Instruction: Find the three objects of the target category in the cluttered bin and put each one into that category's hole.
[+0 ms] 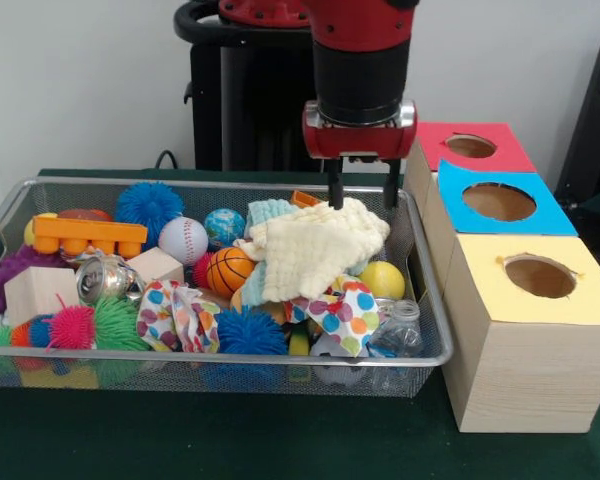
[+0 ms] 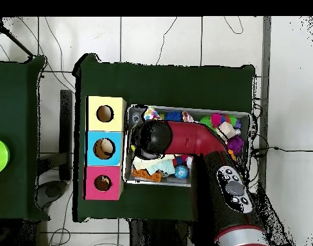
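Observation:
The silver wire-mesh bin holds a heap of toys and cloths; it also shows in the overhead view. My gripper hangs over the bin's far right corner. It is open and empty, its fingertips just above a cream cloth. No toy animal figure shows clearly; a round yellow thing lies beside the cloth and I cannot tell what it is. In the overhead view the arm covers the gripper and much of the bin.
Three boxes with round holes stand beside the bin: red, blue, yellow. The bin holds spiky balls, a baseball, a small basketball, wooden blocks, a can and patterned cloths.

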Action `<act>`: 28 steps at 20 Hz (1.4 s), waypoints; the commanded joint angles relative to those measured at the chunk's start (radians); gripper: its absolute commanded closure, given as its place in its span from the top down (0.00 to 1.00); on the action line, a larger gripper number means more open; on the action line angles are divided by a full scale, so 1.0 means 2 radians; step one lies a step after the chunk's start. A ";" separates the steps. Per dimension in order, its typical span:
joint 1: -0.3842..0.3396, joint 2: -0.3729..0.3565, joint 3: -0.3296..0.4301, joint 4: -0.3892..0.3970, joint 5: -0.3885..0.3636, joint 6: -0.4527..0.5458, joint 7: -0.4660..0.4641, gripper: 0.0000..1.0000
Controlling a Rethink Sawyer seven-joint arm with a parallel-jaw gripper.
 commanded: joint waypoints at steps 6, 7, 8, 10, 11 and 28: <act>-0.049 0.012 0.025 0.008 -0.018 0.040 -0.040 1.00; -0.050 0.018 0.023 0.004 -0.025 0.034 -0.042 1.00; -0.052 0.025 0.021 0.000 -0.032 0.025 -0.044 1.00; -0.054 0.037 0.019 -0.014 -0.044 0.020 -0.051 1.00; -0.055 0.043 0.017 -0.023 -0.051 0.020 -0.054 1.00; -0.128 0.082 0.059 -0.094 -0.099 0.068 -0.131 1.00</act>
